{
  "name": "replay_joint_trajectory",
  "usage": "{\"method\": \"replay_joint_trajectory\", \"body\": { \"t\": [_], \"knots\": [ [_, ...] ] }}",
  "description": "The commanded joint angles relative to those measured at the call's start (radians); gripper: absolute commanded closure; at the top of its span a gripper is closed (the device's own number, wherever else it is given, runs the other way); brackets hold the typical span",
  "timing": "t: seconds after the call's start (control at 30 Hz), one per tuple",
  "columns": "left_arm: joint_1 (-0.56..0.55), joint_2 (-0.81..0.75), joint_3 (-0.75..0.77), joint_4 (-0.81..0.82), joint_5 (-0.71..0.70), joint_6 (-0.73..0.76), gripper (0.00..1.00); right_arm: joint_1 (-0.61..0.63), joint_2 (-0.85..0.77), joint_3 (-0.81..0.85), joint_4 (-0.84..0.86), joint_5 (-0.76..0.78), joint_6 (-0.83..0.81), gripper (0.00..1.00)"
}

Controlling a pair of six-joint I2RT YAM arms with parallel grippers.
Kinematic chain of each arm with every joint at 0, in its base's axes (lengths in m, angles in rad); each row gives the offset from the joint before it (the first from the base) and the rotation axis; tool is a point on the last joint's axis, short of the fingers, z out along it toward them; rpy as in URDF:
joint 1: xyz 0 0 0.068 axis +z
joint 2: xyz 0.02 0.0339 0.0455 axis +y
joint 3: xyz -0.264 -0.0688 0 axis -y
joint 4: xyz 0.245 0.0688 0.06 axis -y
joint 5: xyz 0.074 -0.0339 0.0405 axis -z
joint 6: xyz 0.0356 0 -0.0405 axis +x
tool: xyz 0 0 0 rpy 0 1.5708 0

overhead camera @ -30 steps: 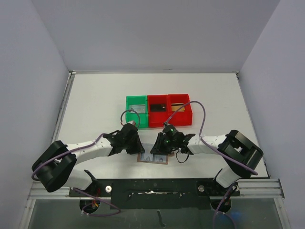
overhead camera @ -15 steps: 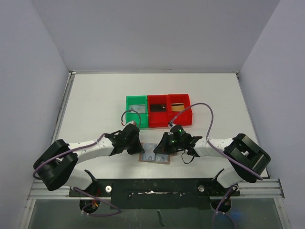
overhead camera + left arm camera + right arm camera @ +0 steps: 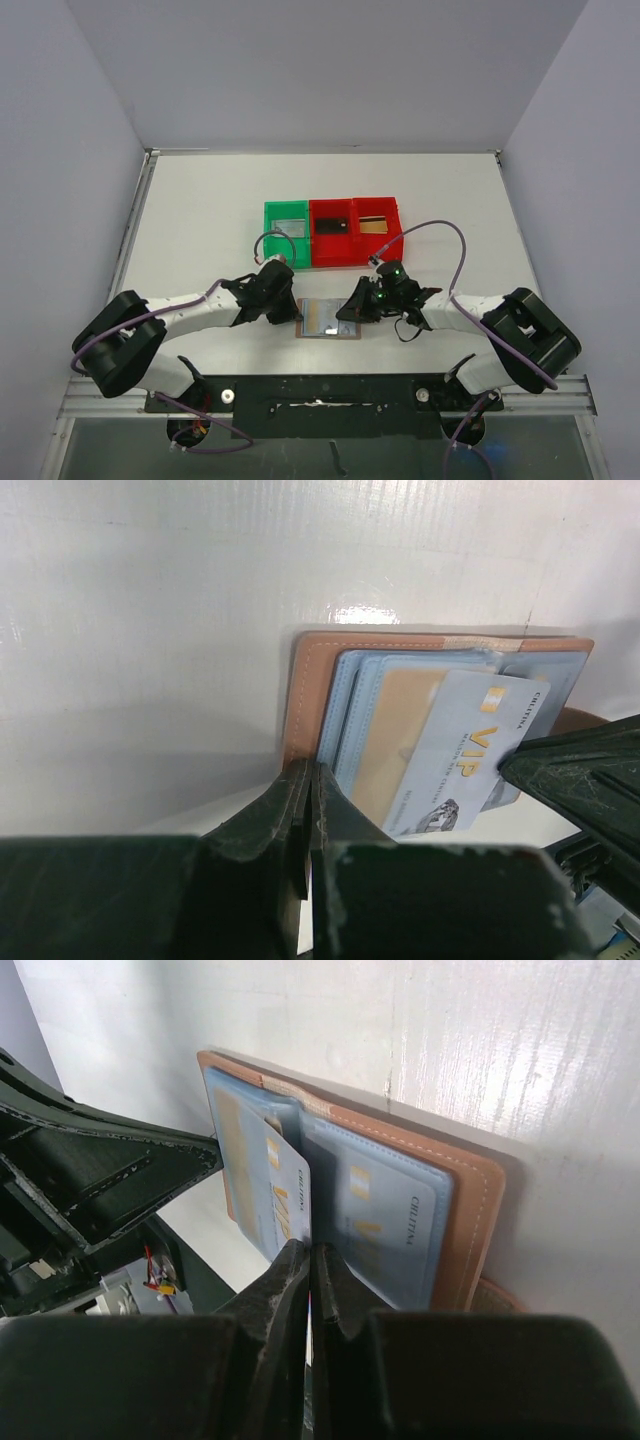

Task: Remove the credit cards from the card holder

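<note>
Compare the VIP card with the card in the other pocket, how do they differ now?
1. The VIP card is partway out of its pocket and skewed; the other card sits fully pocketed, square to the card holder.
2. The right gripper pinches the VIP card's edge; nothing touches the other card.
Shared: pale blue, gold print. The left gripper clamps the holder's edge.
</note>
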Motion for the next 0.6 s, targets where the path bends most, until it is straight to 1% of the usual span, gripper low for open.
{"method": "replay_joint_trajectory", "body": {
  "t": [0.0, 0.1, 0.27, 0.33, 0.47, 0.5, 0.57],
  "knots": [
    [-0.005, -0.028, 0.019, -0.037, -0.046, 0.005, 1.0, -0.017, -0.028, 0.003, 0.019, -0.045, -0.036, 1.0],
    [-0.006, -0.057, 0.041, -0.04, -0.045, 0.008, 0.94, -0.021, -0.015, 0.008, 0.029, -0.046, -0.036, 1.0],
    [-0.011, -0.114, 0.046, 0.048, -0.002, 0.029, 0.79, -0.022, -0.015, -0.021, 0.068, 0.005, 0.013, 1.0],
    [-0.011, -0.117, 0.078, 0.09, 0.028, 0.036, 0.76, -0.025, -0.014, -0.036, 0.085, 0.009, 0.028, 1.0],
    [-0.014, -0.071, 0.077, 0.191, 0.124, 0.051, 0.75, -0.027, -0.008, -0.039, 0.097, 0.004, 0.029, 1.0],
    [-0.015, -0.052, 0.078, 0.214, 0.158, 0.053, 0.76, -0.028, -0.009, -0.041, 0.097, 0.008, 0.031, 1.0],
    [-0.02, -0.014, 0.088, 0.214, 0.187, 0.06, 0.82, -0.032, -0.014, -0.049, 0.099, 0.019, 0.044, 0.98]
  ]
}}
